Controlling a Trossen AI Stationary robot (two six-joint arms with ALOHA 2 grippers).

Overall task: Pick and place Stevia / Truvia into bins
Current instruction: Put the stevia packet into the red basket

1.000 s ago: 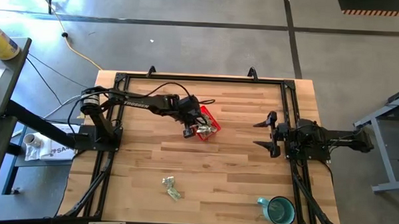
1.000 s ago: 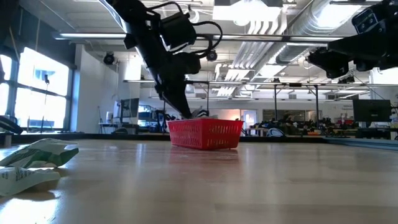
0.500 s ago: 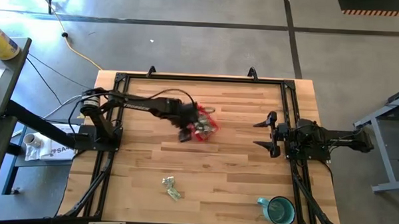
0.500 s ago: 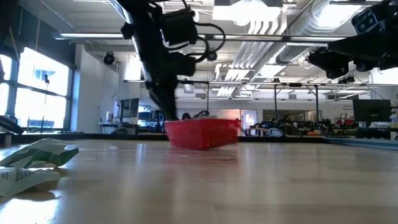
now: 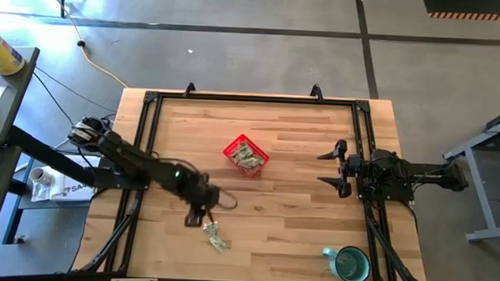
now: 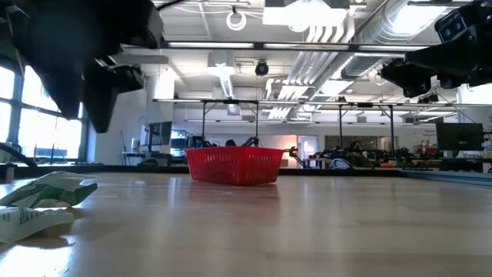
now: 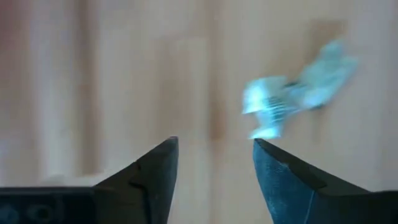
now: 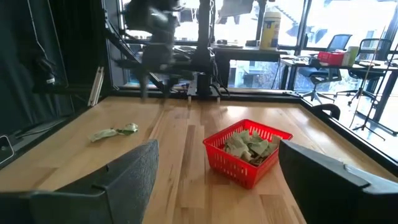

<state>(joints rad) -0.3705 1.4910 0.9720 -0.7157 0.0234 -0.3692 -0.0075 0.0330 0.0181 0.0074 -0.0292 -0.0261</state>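
Loose Stevia packets (image 5: 214,235) lie near the worktop's (image 5: 297,217) front edge; more fill the red basket (image 5: 246,156) at mid-worktop. The left end effector (image 5: 199,215) hovers released just beside the loose packets. The right end effector (image 5: 334,168) waits released at the right edge.

The whole table (image 5: 298,201) is seen straight down from overhead; it is viewed level from table-top height, facing the room behind. The red basket (image 5: 246,155) is shared by the high, low and right wrist views. The loose packets (image 7: 292,99) are seen close by the left wrist camera.
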